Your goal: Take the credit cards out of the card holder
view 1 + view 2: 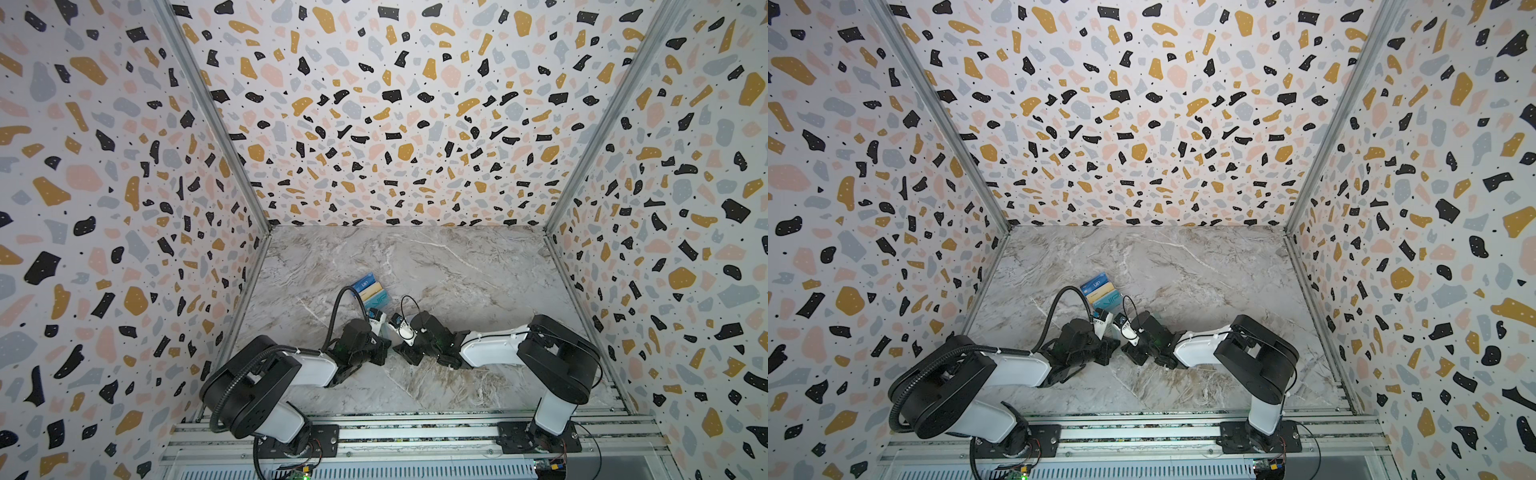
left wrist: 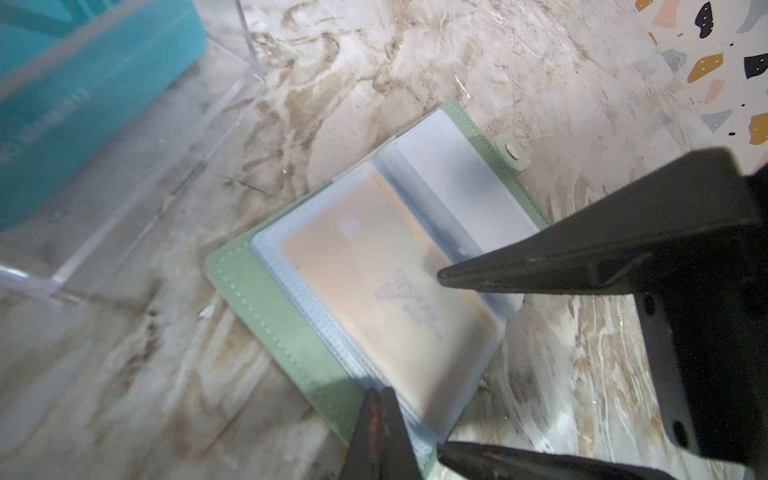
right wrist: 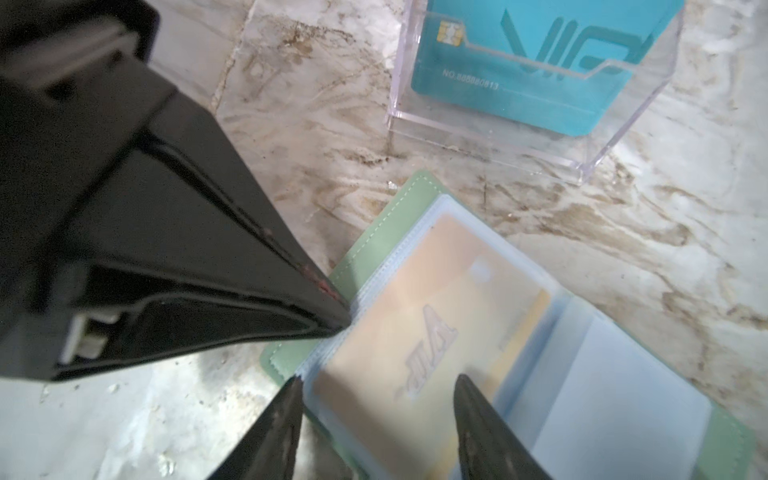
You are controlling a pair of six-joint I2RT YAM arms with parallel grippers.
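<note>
From the left wrist, the card holder (image 2: pixel 266 328) lies open on the marble bench (image 2: pixel 415 62), mint cover down. Its clear sleeves (image 2: pixel 457 187) are spread and its snap tab (image 2: pixel 513 151) sticks out at one edge. A tan-gold card (image 2: pixel 365 291) with faint "VIP" lettering sits inside the top sleeve. The left pincer (image 2: pixel 376 397) is closed, its tip pressed on the edge of the sleeve stack with nothing seen between its jaws. The right pincer (image 2: pixel 440 363) has its jaws spread apart, one finger (image 2: pixel 540 266) lying over the sleeve beside the card and the other at the holder's edge. A clear stand (image 2: pixel 232 108) stands near the holder with a teal card (image 2: pixel 83 83) in it. From the right wrist, the right pincer (image 3: pixel 378 378) is spread over the sleeved tan-gold card (image 3: pixel 395 324), one fingertip at the sleeve stack's edge and the other above the card. Whether either presses down I cannot tell. The left pincer (image 3: pixel 343 326), closed to a point, touches the sleeve stack where it meets the mint cover. The teal card (image 3: pixel 519 83) stands upright in the stand's front tier. In both top views the left arm (image 1: pixel 316 365) and right arm (image 1: pixel 494 345) meet wrist to wrist near the bench's front middle, hiding most of the holder. Just beyond them the stand holds a dark blue card (image 1: pixel 365 282) at the back, a tan card (image 1: pixel 371 293) in the middle and the teal card (image 1: pixel 379 300) in front.
</note>
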